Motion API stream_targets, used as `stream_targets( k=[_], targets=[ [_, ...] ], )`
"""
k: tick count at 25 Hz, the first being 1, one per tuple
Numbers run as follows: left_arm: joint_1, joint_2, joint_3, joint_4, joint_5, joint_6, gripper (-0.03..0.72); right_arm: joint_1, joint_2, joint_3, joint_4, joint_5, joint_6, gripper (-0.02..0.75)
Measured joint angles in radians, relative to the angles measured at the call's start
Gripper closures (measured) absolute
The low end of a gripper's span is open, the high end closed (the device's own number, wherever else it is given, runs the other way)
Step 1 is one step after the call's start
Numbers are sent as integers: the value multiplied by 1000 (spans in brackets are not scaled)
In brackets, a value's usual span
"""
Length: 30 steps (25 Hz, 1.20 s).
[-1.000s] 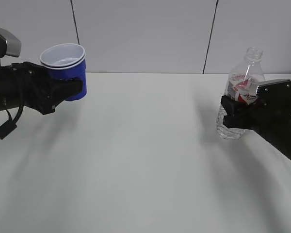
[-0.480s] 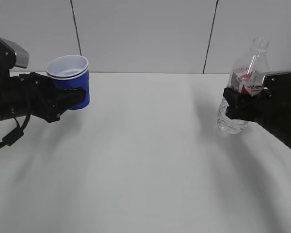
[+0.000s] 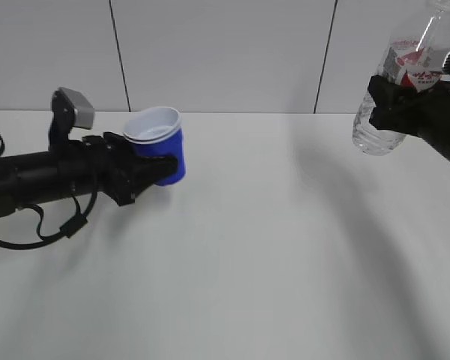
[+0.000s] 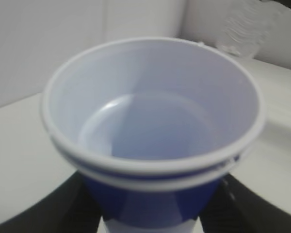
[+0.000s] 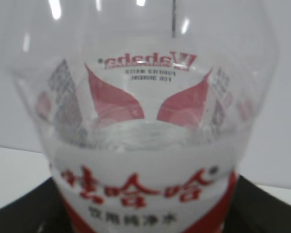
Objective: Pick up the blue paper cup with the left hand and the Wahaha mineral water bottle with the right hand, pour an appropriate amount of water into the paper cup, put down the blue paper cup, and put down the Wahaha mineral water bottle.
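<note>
The blue paper cup (image 3: 170, 152), with a white inside and a double rim, sits in my left gripper (image 3: 156, 160), which is shut on its lower wall. It hangs left of the table's middle, slightly tilted. The left wrist view looks into the cup (image 4: 155, 121), where I make out no water, and a black finger (image 4: 48, 213) flanks each side. The Wahaha mineral water bottle (image 3: 400, 82) hangs high at the right, its neck cut off by the frame's top edge. My right gripper (image 3: 396, 105) is shut round its label band. Up close the bottle (image 5: 145, 155) fills the right wrist view, partly filled with water.
A white table (image 3: 270, 247) spreads beneath both arms. Its far edge meets a pale panelled wall (image 3: 225, 52) with dark vertical seams. The left arm's cables (image 3: 30, 225) droop near the tabletop.
My left arm has carried the cup rightward toward the middle and somewhat lower. My right arm has lifted the bottle well above the table, up and slightly right.
</note>
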Motion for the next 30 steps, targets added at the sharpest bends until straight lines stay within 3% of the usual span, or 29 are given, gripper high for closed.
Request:
stream_targets(
  k=[6,9,18,24,30],
  targets=[
    [-169,14,-26,102,-1,0,263,0,-41,-70,-20,88,-66,304],
    [-222,14,-27,117,-1,0,263,0,-43,-106,-52,115,-127,304],
    [-230,14,-59,113,9,0,263,0,-39,-180,-229,136,-265,304],
    [-230,14,-156,199,121,-24,263,0,6,-196,-277,136,-305,304],
    [-230,14,-180,209,128,-53,263,0,85,-244,-340,108,-392,304]
  ],
)
